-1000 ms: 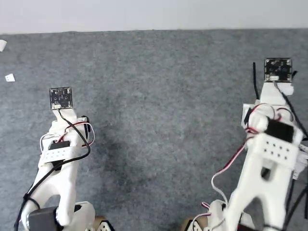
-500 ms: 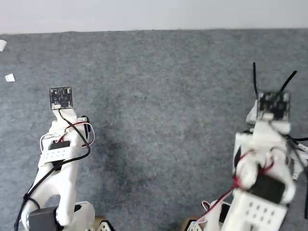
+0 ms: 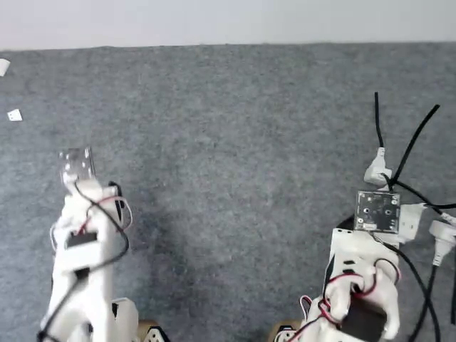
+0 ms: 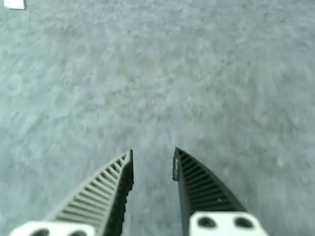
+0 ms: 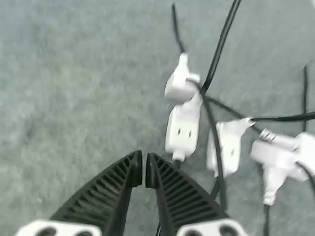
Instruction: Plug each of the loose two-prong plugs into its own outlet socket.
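Note:
On the grey carpet at the right lie white plugs and sockets on black cords. A white outlet socket (image 5: 182,129) shows two slots facing up, with a white plug (image 5: 180,82) lying against its far end. Beside it rest a second white piece (image 5: 225,146) and another plug (image 5: 275,158). From above, the plug (image 3: 375,173) and the other plug (image 3: 439,238) lie just beyond the right arm (image 3: 360,285). My right gripper (image 5: 143,158) is shut on nothing, a little short of the socket. My left gripper (image 4: 152,154) hangs open over bare carpet.
The left arm (image 3: 80,235) stands at the near left. Black cords (image 3: 406,153) trail toward the far right. Small white scraps (image 3: 14,115) lie at the far left, one of them a scrap (image 4: 14,4) far ahead of my left gripper. Open carpet spans the middle.
The right arm has pulled back toward the near edge, uncovering the plugs and cords. The left arm has shifted slightly left and its wrist has tilted.

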